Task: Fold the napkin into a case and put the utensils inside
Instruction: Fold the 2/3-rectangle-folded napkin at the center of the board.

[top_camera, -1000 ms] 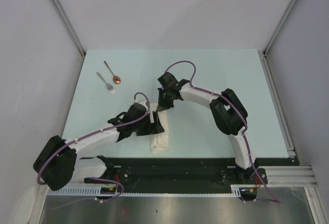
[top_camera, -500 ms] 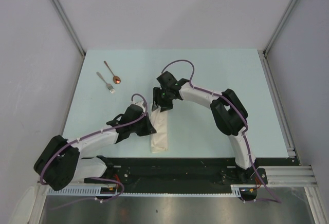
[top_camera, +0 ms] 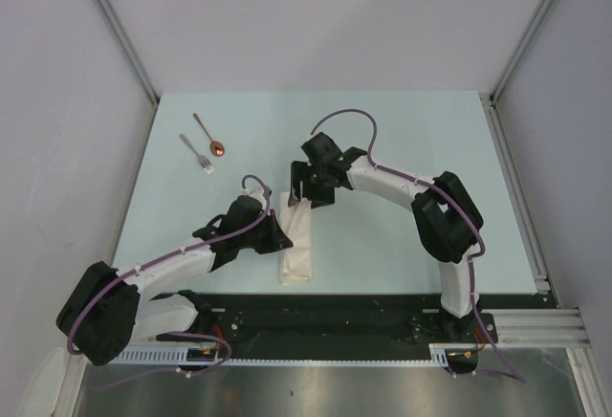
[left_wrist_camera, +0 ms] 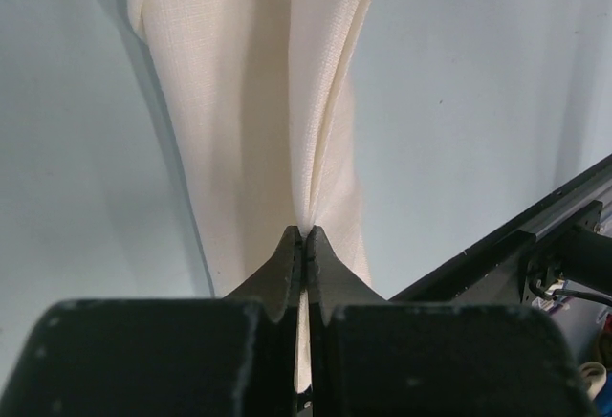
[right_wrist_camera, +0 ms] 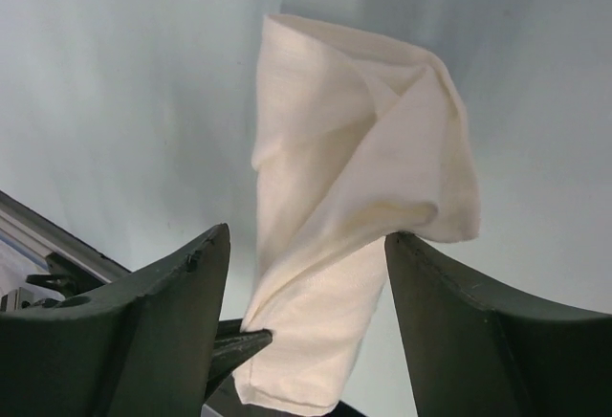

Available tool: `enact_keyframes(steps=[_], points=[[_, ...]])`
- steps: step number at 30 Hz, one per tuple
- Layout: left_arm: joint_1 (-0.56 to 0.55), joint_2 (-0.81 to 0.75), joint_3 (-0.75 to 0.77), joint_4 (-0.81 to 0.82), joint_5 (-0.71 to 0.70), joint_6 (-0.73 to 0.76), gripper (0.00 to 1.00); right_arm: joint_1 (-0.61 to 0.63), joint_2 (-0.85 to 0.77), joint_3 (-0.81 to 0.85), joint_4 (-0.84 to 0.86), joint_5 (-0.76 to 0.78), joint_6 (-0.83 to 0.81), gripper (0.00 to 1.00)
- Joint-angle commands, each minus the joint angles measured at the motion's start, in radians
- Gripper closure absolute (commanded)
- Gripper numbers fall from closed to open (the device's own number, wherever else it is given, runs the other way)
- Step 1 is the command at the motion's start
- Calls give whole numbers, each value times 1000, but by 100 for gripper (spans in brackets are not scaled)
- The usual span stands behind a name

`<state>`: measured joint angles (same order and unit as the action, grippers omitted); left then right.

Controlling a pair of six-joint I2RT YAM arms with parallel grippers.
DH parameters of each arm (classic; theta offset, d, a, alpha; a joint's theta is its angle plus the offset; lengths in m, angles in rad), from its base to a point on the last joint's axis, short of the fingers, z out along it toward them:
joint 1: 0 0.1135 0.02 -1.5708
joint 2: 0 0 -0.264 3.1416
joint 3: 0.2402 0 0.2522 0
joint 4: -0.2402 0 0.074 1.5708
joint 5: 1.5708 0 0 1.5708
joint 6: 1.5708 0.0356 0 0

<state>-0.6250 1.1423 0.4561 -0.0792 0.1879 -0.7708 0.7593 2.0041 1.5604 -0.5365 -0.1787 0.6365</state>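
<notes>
The cream-white napkin [top_camera: 298,256] lies folded into a narrow long case shape in the near middle of the table. My left gripper [top_camera: 284,238] is shut on a raised fold along its middle, and the left wrist view shows the cloth [left_wrist_camera: 268,101] pinched between the black fingertips [left_wrist_camera: 290,254]. Over the strip's far end my right gripper [top_camera: 304,193] stands open. There the raised, bunched cloth [right_wrist_camera: 363,159] sits between the spread fingers [right_wrist_camera: 182,293], apart from the left one and just touching the right one's tip. The silver fork [top_camera: 198,153] and the copper-bowled spoon [top_camera: 209,135] lie side by side at the far left.
A black base plate and metal rail [top_camera: 363,317] run along the near edge, close to the napkin's near end. Another rail [top_camera: 516,187] borders the table's right side. Grey walls stand on the left, right and far sides.
My left gripper has shut on a raised fold along the napkin's middle. My right gripper has opened, let go of the far end and drawn back slightly to the right.
</notes>
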Motion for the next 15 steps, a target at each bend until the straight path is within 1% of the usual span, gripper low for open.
enact_keyframes(steps=[1, 5, 8, 9, 10, 15], points=[[4, -10, -8, 7, 22, -16, 100, -2, -94, -75, 55, 31, 112, 27], [5, -6, -11, 18, 27, -16, 100, -5, -162, -164, 122, 42, 175, 25], [5, -4, -16, 24, 31, -16, 100, -9, -169, -206, 161, 50, 199, 25], [5, -6, -17, 24, 33, -16, 100, -12, -168, -218, 182, 42, 204, 25], [5, -7, -19, 27, 35, -16, 100, -12, -166, -227, 243, 36, 198, 25], [5, -12, -28, 36, 45, -21, 100, -35, -97, -172, 245, 36, 186, 25]])
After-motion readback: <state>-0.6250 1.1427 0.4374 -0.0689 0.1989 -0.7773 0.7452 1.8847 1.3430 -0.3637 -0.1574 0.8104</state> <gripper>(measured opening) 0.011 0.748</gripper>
